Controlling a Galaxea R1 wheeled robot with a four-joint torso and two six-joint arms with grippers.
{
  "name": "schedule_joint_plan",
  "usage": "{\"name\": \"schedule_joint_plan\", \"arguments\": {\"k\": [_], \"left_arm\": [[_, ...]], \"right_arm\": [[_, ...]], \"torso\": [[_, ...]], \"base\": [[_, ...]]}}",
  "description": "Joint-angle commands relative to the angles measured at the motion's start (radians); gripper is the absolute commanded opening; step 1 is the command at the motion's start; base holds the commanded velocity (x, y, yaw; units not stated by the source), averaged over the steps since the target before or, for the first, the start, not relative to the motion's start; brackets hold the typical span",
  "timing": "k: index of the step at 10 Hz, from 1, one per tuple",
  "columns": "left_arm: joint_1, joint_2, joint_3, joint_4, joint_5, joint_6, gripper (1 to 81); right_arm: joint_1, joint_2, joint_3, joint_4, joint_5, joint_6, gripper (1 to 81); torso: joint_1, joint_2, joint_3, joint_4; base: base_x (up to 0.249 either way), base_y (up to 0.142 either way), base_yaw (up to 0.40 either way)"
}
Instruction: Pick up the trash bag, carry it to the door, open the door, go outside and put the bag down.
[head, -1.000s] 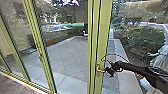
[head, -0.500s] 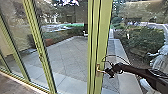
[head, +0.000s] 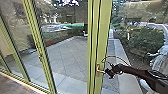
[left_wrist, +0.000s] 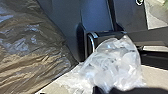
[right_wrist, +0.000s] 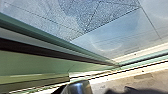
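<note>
The black right gripper (head: 107, 72) is barely shifting at the metal lever handle (head: 98, 69), opening and hold unclear, the green-framed glass door (head: 102, 37) seemingly staying closed.

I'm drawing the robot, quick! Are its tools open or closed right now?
Left tool: can't tell if open or closed; clear plastic shows in its wrist view.
Right tool: can't tell; it's at the door handle.

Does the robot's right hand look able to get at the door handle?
Yes, it seems so: the right hand is right beside the door handle, with nothing visible between them.
</note>
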Motion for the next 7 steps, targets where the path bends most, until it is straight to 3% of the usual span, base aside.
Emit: {"name": "schedule_joint_plan", "arguments": {"k": [1,7], "left_arm": [[-0.031,0.003,0.003,-0.012,0.076,0.005,1.0],[-0.027,0.003,0.003,-0.012,0.078,0.005,1.0]], "right_arm": [[0.002,0.099,0.013,0.021,-0.211,-0.049,81.1],[-0.128,0.113,-0.011,0.013,-0.172,-0.056,81.1]], "torso": [[0.000,0.000,0.000,0.000],[0.000,-0.001,0.001,0.000]], "base": [[0.000,0.000,0.000],[0.000,0.000,0.000]]}}
